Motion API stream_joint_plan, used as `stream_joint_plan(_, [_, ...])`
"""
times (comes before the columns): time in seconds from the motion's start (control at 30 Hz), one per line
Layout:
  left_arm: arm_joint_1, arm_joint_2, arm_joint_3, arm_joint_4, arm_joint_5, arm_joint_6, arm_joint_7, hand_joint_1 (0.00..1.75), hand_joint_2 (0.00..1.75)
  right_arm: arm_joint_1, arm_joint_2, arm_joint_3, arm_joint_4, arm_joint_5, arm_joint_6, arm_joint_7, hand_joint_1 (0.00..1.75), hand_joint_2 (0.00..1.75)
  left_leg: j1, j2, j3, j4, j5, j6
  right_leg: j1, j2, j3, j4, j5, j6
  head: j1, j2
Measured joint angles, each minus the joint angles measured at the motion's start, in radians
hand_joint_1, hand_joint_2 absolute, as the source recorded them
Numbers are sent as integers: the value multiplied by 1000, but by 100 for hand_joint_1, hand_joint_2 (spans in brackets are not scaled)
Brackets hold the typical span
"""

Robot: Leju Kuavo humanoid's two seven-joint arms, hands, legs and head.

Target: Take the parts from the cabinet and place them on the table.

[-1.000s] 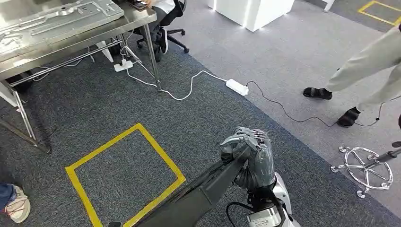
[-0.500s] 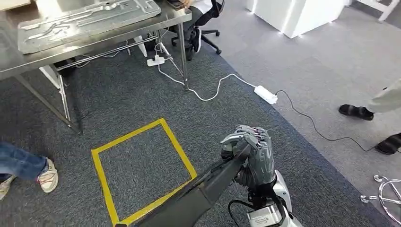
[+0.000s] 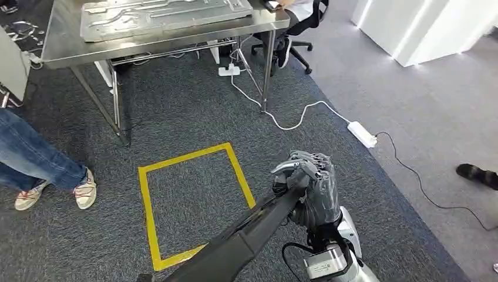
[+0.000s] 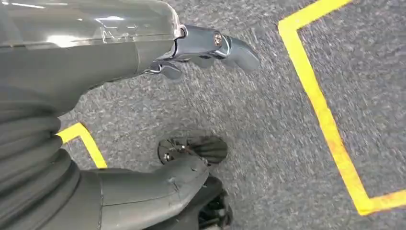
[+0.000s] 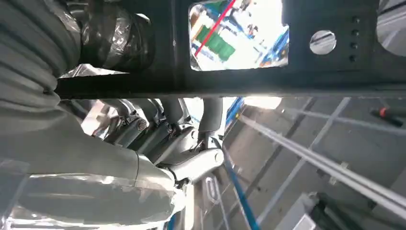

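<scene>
- Gripping one end of a long dark part, the right hand is raised low in the head view with its fingers wrapped over the top of the bar.
- That long dark part runs from the hand down toward the lower left of the head view, held in the air above the grey carpet.
- From the right wrist view, the same part crosses the picture as a dark channel with a rectangular cut-out and a round hole, and the right hand's fingers curl around it.
- Hanging low, the left hand shows in its wrist view over the carpet with nothing in it; whether its fingers are spread or curled I cannot tell.
- A square of yellow floor tape lies on the carpet just beyond the held part.
- The steel worktop stands further off at the top of the head view, well apart from the hand, and carries a flat pressed metal panel.
- A white power strip with its cable lies on the floor to the right of the worktop's leg.
- A person in jeans and pale sneakers stands at the left edge, and a dark shoe shows at the right edge.
</scene>
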Motion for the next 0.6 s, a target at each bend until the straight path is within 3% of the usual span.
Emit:
stream_joint_plan(0.03, [1,0,0,0,0,0,0,0,175,-1,0,0,0,0,0,0,175,175,-1,-16,1,1,0,0,0,0,-1,-15,29,-2,0,0])
stream_joint_plan(0.07, [1,-1,0,0,-1,0,0,0,175,-1,0,0,0,1,0,2,175,175,-1,-31,3,3,-1,-1,0,2,17,-69,74,-5,0,0])
stream_joint_plan(0.1, [0,-1,0,0,-1,-1,-1,0,175,-2,0,0,0,1,0,2,175,175,-1,-47,5,5,-2,-2,0,13,52,-154,129,-10,0,0])
stream_joint_plan(0.13, [-1,-2,0,0,-1,-2,-1,0,175,-3,0,0,0,1,0,2,175,175,-1,-59,5,6,-4,-4,0,41,84,-233,172,-16,0,0])
stream_joint_plan(0.17, [-1,-6,0,0,-1,-2,-1,0,175,-5,0,0,1,1,0,2,175,175,-3,-69,2,9,-5,-8,-1,94,105,-282,170,-23,0,0])
stream_joint_plan(0.23, [-5,-6,0,0,-1,-2,-3,0,175,-6,0,0,1,1,0,4,175,175,2,-87,-7,10,-4,-20,1,78,109,-299,169,-19,0,0])
stream_joint_plan(0.3, [2,-6,0,0,-2,-2,-4,0,175,-12,0,0,1,2,0,4,175,175,7,-108,-8,3,-1,-33,5,63,112,-302,169,-25,0,0])
stream_joint_plan(0.33, [2,-2,0,0,-1,-3,-6,0,175,-14,0,0,1,2,-1,5,175,175,3,-94,-9,12,-6,-37,-11,46,122,-316,175,-33,0,0])
stream_joint_plan(0.37, [2,-3,0,0,-2,-3,-9,0,175,-14,0,0,1,2,-1,5,175,175,-5,-36,-19,38,-25,-41,-8,36,129,-322,174,-40,-3,0])
stream_joint_plan(0.4, [-3,-3,0,0,-2,-3,-10,0,175,-15,1,0,1,2,-3,5,175,175,-1,-6,-49,99,-60,-46,-6,20,132,-323,172,-44,-3,0])
stream_joint_plan(0.47, [-9,-3,0,0,-2,-4,-10,0,175,-13,1,0,1,2,-3,5,175,175,8,18,-123,246,-127,-55,-2,-2,135,-322,167,-46,-3,0])
stream_joint_plan(0.5, [-8,-3,0,0,-2,-4,-11,0,175,-13,1,0,1,2,-4,5,175,175,12,22,-147,295,-140,-60,-2,-11,135,-321,165,-45,-4,0])
stream_joint_plan(0.53, [-6,-3,0,0,-2,-4,-11,0,175,-13,1,0,1,2,-6,5,175,175,15,26,-149,297,-125,-63,-3,-17,137,-319,162,-43,-4,0])
stream_joint_plan(0.6, [-4,-2,0,0,-1,-4,-11,0,175,-13,1,0,1,2,-8,5,175,175,21,28,-86,177,-50,-66,-5,-23,141,-314,156,-37,-4,0])
